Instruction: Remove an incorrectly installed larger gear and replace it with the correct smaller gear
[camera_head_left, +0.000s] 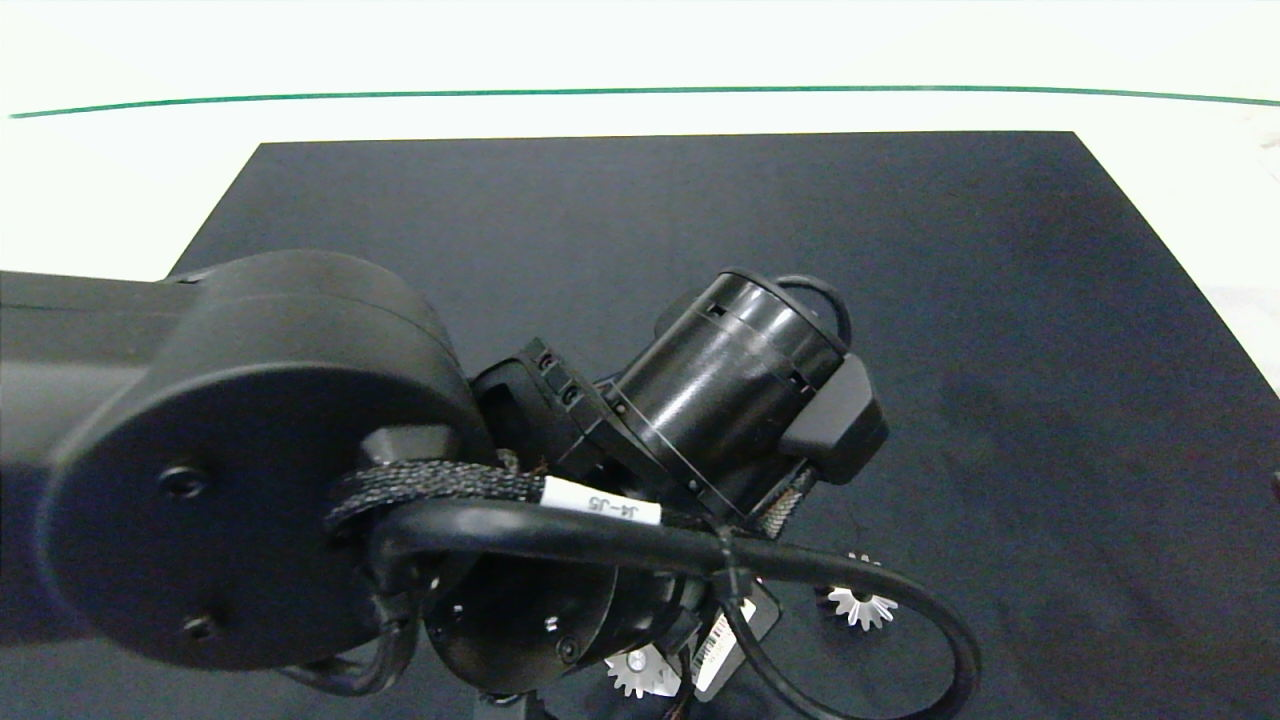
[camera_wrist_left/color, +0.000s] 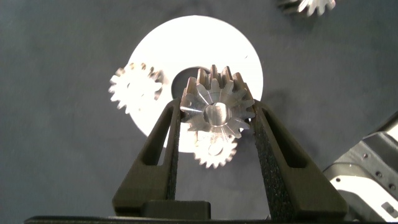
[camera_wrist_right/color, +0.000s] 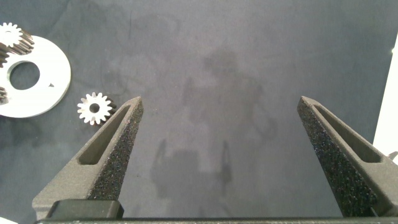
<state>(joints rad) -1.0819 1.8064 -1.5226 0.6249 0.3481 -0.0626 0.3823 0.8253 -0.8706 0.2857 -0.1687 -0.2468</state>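
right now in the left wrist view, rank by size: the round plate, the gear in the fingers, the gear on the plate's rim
1. Round plate
2. Larger gear, held in the left gripper; nearer the camera, so unsure
3. Small gear on the plate's rim

The larger gear (camera_wrist_left/color: 216, 111) sat between the left pincer's (camera_wrist_left/color: 216, 127) fingers, above a ring plate (camera_wrist_left/color: 242, 59); two smaller gears (camera_wrist_left/color: 135, 86) lay on the plate's edge beneath.

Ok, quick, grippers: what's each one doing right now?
Left gripper: closed on the larger gear, held above the white disc.
Right gripper: open, empty, over the bare black mat.
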